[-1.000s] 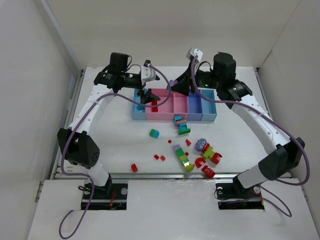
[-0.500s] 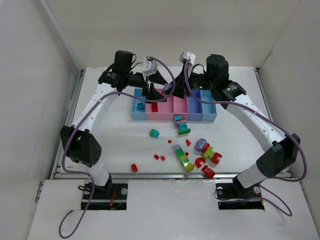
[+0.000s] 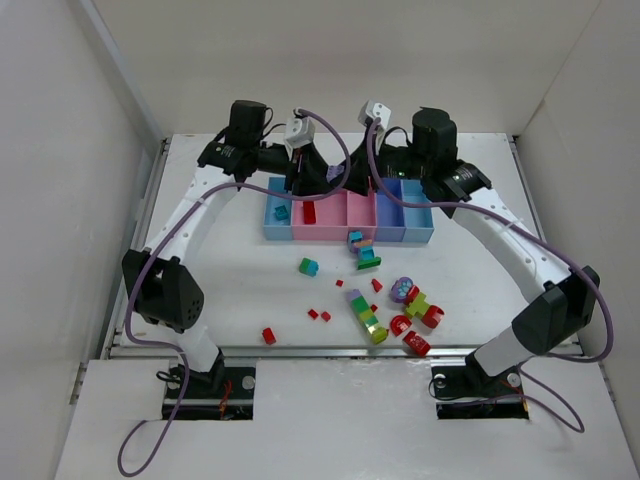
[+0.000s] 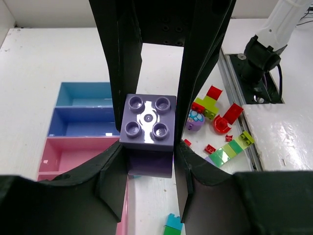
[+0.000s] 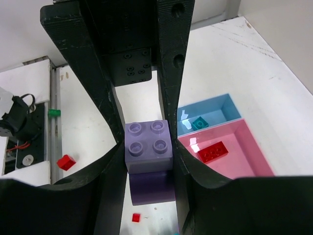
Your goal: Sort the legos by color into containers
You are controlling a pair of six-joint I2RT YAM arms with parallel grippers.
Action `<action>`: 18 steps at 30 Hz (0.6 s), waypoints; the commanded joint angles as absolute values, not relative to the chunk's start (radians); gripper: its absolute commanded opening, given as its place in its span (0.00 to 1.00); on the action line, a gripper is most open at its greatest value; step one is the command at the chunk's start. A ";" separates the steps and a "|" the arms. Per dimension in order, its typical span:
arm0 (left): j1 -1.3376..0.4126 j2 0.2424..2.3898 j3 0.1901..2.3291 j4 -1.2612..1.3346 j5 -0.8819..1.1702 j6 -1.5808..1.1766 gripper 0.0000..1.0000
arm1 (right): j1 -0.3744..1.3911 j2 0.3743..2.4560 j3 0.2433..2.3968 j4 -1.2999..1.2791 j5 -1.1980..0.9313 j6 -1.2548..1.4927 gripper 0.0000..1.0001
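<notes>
White table (image 3: 230, 290), plastic bins (image 3: 330, 236) at twelve o'clock. Above them, the left gripper (image 4: 148, 134) and right gripper (image 5: 148, 149) each clamp a glossy, square, four-stud purple brick (image 4: 148, 120) centred between their fingers.

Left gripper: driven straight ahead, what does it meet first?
The purple brick between its fingers. Right behind that is the right gripper, which faces it and is clamped on the same brick. The gap between the two is unclear.

A robotics lab cell: a white table (image 3: 230, 280) walled by plain panels (image 3: 60, 200), with bolted robot arms (image 3: 185, 215) carrying wrist cameras (image 3: 300, 131).
</notes>
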State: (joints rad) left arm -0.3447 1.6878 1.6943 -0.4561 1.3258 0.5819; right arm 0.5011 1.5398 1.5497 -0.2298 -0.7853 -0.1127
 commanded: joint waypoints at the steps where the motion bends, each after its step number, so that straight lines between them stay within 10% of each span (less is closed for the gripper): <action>1: -0.344 1.678 1.686 -0.419 1.279 0.569 0.00 | 0.506 1.537 1.600 -0.184 -0.772 -0.115 0.00; 18: -0.353 1.710 1.554 -0.523 0.963 0.669 0.00 | 0.353 1.496 1.525 -0.011 -0.600 0.172 0.00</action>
